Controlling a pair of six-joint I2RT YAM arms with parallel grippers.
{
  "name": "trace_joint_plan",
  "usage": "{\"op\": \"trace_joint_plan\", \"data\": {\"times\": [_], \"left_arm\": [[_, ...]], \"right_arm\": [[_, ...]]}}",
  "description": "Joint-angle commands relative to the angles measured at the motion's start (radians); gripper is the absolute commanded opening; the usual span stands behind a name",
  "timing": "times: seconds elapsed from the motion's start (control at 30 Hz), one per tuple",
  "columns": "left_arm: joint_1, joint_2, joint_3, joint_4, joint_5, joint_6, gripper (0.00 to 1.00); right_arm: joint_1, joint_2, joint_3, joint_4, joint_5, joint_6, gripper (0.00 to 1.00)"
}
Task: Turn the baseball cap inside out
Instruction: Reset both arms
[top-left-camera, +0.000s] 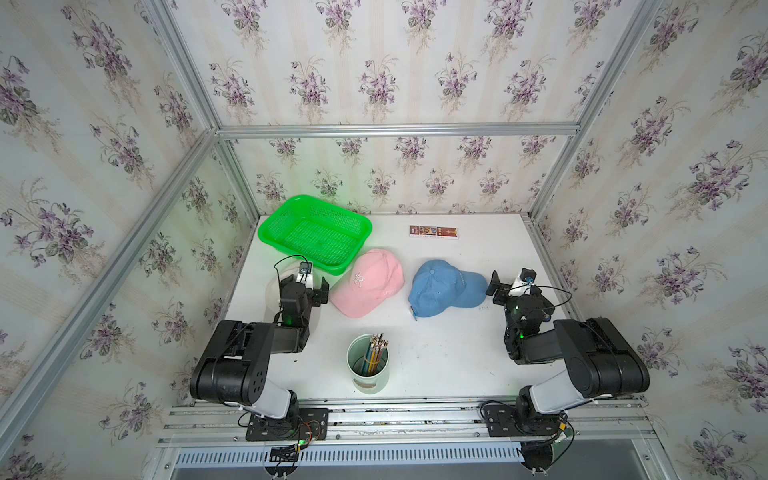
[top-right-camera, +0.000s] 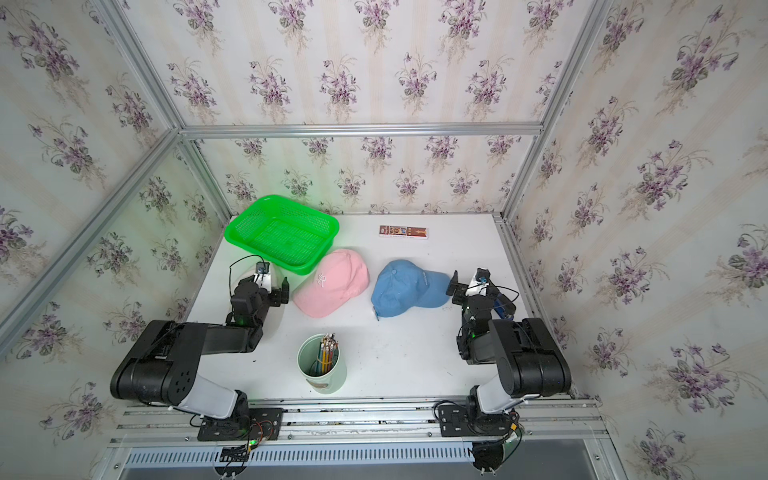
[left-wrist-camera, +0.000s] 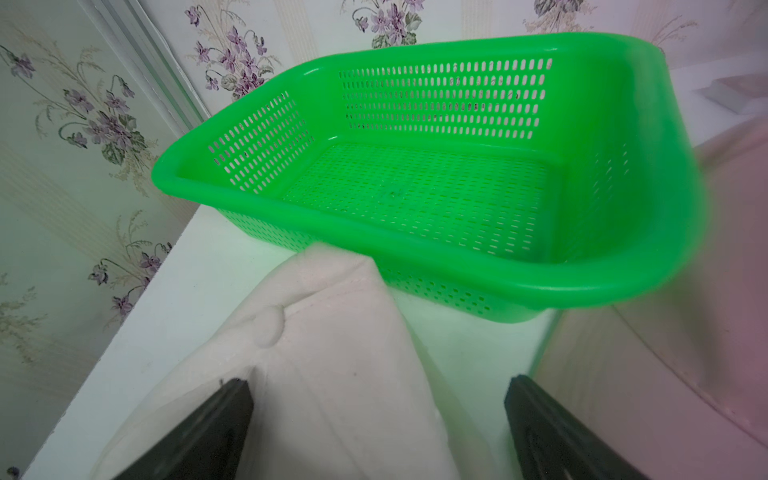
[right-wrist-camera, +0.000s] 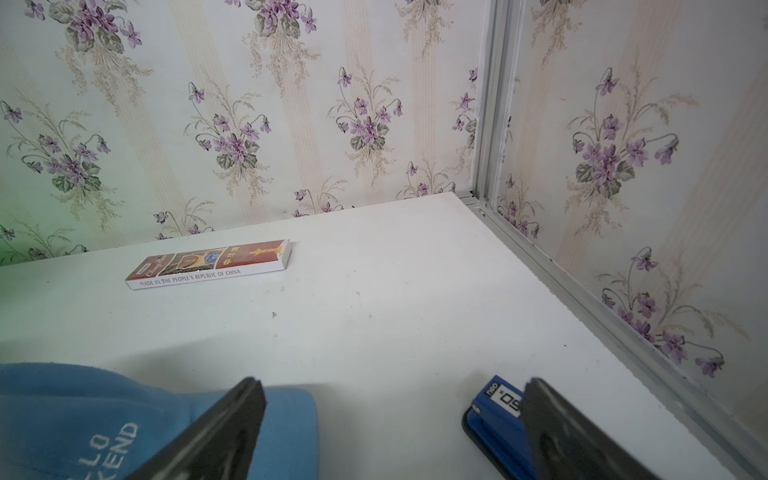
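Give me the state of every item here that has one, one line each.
left gripper, open, empty
right gripper, open, empty
pink cap, right side out, crown up
blue cap, right side out, crown up
white cap, right side out, below left gripper
green basket, upright, empty
cup, upright, holding pencils
flat box, closed, lying flat
blue stapler, lying beside right gripper

- A green perforated plastic basket (top-left-camera: 305, 257) is sitting far left on the white flat table (top-left-camera: 436, 353).
- A pink fabric baseball cap (top-left-camera: 368, 282) is lying just before it.
- A white fabric cap (left-wrist-camera: 332, 353) and a blue fabric baseball cap (top-left-camera: 440, 286) are lying left and right of the pink cap.
- A flat printed cardboard box (top-left-camera: 433, 232) is lying behind the blue cap.
- A pale cylindrical cup (top-left-camera: 368, 380) of wooden pencils (top-left-camera: 374, 353) is standing front centre.
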Motion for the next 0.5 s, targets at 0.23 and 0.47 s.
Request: {"op": "trace_joint_plan", "data": {"times": [0.23, 0.47], "left_arm": [[0.001, 0.007, -0.002, 0.044, 0.031, 0.013, 0.99], [0.003, 0.004, 0.023, -0.006, -0.063, -0.031, 0.99]], "right_arm": [[0.0, 0.002, 0.001, 0.033, 0.003, -0.003, 1.0], [0.001, 0.002, 0.001, 0.032, 0.003, -0.003, 1.0]]}}
